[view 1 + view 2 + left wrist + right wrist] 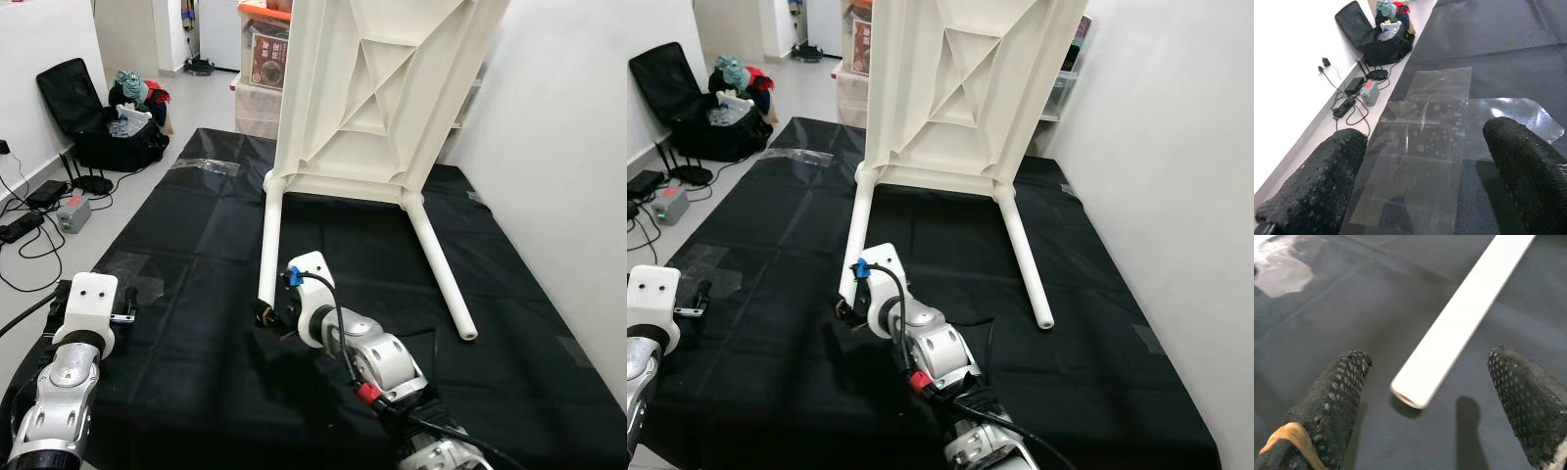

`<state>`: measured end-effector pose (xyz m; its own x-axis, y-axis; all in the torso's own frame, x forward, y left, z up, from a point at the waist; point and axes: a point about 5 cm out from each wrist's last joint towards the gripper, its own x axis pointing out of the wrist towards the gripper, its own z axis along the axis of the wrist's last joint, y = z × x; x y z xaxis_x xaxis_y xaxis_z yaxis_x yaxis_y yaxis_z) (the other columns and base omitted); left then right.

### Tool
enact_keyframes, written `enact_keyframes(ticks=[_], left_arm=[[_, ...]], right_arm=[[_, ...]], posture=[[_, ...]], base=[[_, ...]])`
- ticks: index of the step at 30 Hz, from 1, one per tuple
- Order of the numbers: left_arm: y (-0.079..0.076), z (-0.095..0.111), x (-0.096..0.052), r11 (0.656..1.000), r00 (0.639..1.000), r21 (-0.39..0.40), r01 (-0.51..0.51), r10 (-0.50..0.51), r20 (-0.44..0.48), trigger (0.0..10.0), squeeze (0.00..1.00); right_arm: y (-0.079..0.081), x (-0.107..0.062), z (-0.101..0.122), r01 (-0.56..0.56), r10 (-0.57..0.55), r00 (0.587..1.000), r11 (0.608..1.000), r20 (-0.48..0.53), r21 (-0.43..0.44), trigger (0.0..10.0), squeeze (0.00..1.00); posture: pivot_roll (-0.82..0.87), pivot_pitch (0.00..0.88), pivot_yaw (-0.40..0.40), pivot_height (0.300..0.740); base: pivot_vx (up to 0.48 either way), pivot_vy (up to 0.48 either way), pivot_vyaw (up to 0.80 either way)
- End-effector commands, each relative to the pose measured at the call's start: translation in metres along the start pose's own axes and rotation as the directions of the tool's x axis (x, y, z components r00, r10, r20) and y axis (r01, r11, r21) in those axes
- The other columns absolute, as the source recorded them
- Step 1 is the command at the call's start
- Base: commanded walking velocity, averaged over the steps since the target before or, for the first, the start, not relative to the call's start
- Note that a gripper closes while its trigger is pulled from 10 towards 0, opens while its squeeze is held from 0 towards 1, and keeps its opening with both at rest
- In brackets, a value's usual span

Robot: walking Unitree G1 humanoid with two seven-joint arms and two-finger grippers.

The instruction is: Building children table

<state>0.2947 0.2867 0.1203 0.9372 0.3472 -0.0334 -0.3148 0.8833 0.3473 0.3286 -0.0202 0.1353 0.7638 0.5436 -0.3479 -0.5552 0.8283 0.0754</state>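
Right gripper [1425, 382] astride table leg [1459, 328]

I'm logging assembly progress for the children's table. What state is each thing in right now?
Tabletop: tipped on edge, ribbed underside facing the camera.
Left table leg: attached, free end on the black cloth.
Right table leg: attached, end on the cloth.
Right tool: open, fingers either side of the left leg's end.
Left tool: open, empty, above clear plastic sheet.
Black bag: open.

Black tablecloth, white walls [558, 147]
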Motion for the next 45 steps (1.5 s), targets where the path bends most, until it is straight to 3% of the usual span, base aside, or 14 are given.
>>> enact_keyframes(ticks=[1, 6, 9, 18, 31, 36, 45], left_arm=[[-0.006, 0.001, 0.000, 1.000, 1.000, 0.008, 0.009, -0.009, -0.004, 10.0, 0.00], [-0.006, 0.001, 0.000, 1.000, 1.000, 0.009, 0.008, -0.008, -0.006, 10.0, 0.00], [-0.007, 0.003, 0.000, 1.000, 1.000, 0.011, 0.014, -0.013, -0.008, 10.0, 0.00], [-0.011, 0.006, 0.001, 1.000, 1.000, 0.007, 0.017, -0.017, 0.001, 10.0, 0.00], [-0.011, 0.006, 0.000, 1.000, 1.000, 0.009, 0.012, -0.012, -0.003, 10.0, 0.00], [-0.013, 0.004, -0.001, 1.000, 1.000, 0.013, 0.021, -0.021, -0.005, 10.0, 0.00], [-0.015, 0.004, 0.000, 1.000, 1.000, 0.014, 0.025, -0.025, -0.005, 10.0, 0.00]], right_arm=[[0.005, 0.000, 0.007, -0.008, 0.008, 1.000, 1.000, 0.012, -0.006, 10.0, 0.85], [0.015, 0.002, 0.007, -0.021, 0.021, 1.000, 1.000, -0.001, -0.010, 10.0, 0.84], [0.022, 0.011, -0.005, 0.007, -0.011, 0.998, 0.998, -0.059, -0.070, 10.0, 0.76], [0.019, 0.028, -0.020, 0.089, -0.107, 0.986, 0.986, -0.128, -0.142, 10.0, 0.75], [0.039, 0.031, -0.003, 0.031, -0.038, 0.996, 0.996, -0.075, -0.087, 10.0, 0.76], [0.062, 0.029, 0.006, -0.082, 0.079, 0.996, 0.995, -0.051, -0.051, 10.0, 0.75], [0.075, 0.030, 0.002, -0.146, 0.143, 0.988, 0.989, -0.056, -0.040, 10.0, 0.75]], posture=[[0.14, 0.000, -0.159, 0.740], [0.14, 0.000, -0.158, 0.740], [0.14, 0.000, -0.158, 0.740], [0.16, 0.000, -0.170, 0.740], [0.16, 0.000, -0.174, 0.740], [0.16, 0.000, -0.172, 0.740], [0.17, 0.000, -0.171, 0.740]], base=[[0.000, 0.000, 0.00], [0.000, 0.000, 0.00], [0.000, 0.000, 0.00], [0.000, 0.000, 0.00], [0.000, 0.000, 0.00], [0.000, 0.000, 0.00], [0.000, 0.000, 0.00]])
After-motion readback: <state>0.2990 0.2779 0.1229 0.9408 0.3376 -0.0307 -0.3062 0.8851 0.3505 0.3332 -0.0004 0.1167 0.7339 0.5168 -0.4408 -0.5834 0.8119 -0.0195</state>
